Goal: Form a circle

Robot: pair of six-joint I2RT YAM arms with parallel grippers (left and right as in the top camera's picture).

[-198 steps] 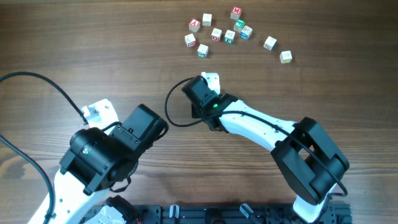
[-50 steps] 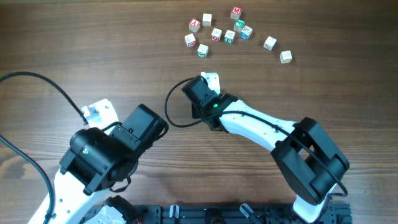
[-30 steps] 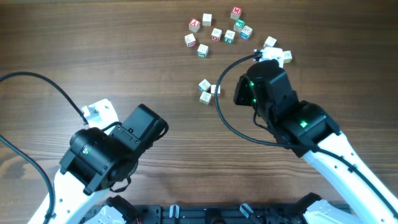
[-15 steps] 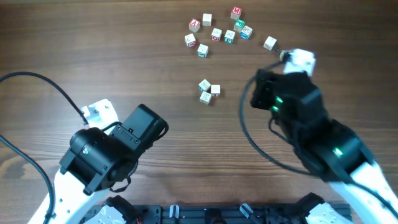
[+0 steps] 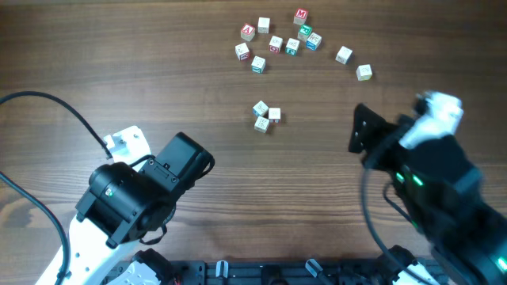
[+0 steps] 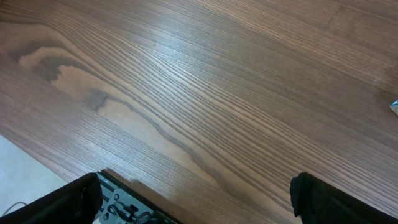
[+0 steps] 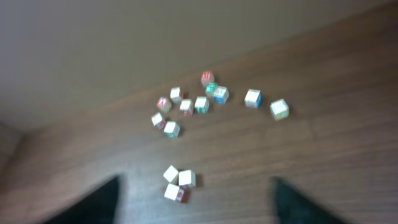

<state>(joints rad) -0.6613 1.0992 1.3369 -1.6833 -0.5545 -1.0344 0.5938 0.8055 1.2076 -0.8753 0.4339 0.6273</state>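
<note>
So the circle's barely started — what's there is a tight clump of three blocks (image 5: 265, 117) about mid-surface (image 5: 142, 63), all touching each other; more a little triangle than a ring, with no gap in the middle. Everything else lies loose: a scatter of blocks (image 5: 275, 43) at the far side, plus two stragglers (image 5: 343, 55) just right of that bunch, all well apart from the clump. The right arm (image 5: 432, 170) is over the right side, blurry in the overhead shot; going by its wrist view, its jaws stand wide with nothing between them. The left arm (image 5: 135, 198) sits near-left; its jaws are wide too, just bare wood under them. My guess — most of the job is left; the loose blocks need fetching one at a time, and the clump itself probably wants spreading into a curve.
</note>
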